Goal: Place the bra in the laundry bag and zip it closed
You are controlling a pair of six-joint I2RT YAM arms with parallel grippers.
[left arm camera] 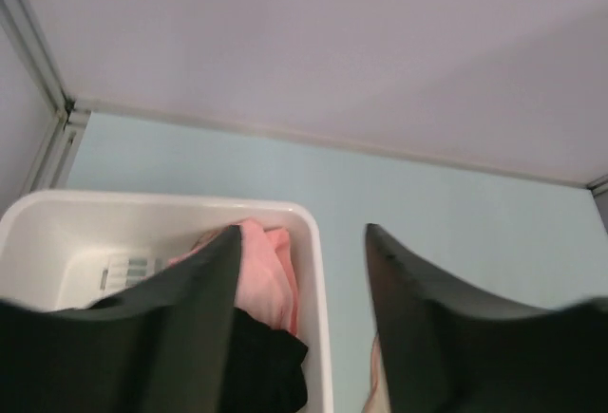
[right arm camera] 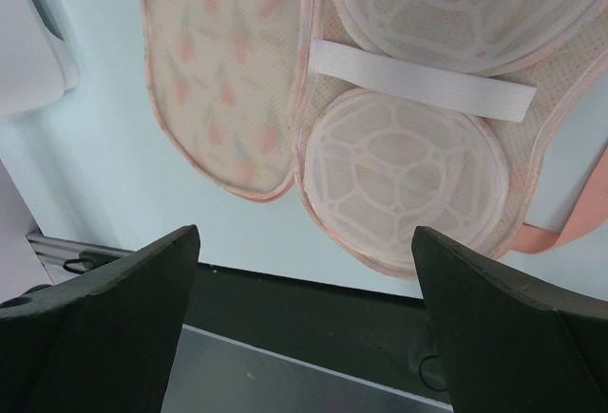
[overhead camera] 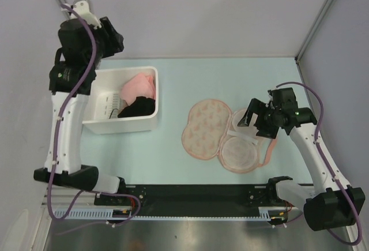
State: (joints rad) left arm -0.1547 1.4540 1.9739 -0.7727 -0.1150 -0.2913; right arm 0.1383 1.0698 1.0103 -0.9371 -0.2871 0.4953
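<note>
The laundry bag [overhead camera: 204, 125] lies open and flat on the pale blue table, right of centre. Its printed half is on the left, its white-lined half [overhead camera: 239, 152] with two round mesh domes on the right. In the right wrist view the printed half [right arm camera: 228, 71] sits beside the domes [right arm camera: 399, 161], with a white elastic band [right arm camera: 423, 85] across them. My right gripper [overhead camera: 252, 118] [right arm camera: 304, 271] is open and empty, above the bag's right half. My left gripper [overhead camera: 115, 40] [left arm camera: 302, 271] is open and empty, high above the bin's far side. The bra is the black garment in the bin.
A white plastic bin [overhead camera: 124, 125] stands at the left, holding a pink cloth [overhead camera: 138, 86] and a black garment [overhead camera: 138, 108]; its rim [left arm camera: 318, 318] shows in the left wrist view. A black strip [overhead camera: 196, 196] runs along the near table edge. Grey walls enclose the back and sides.
</note>
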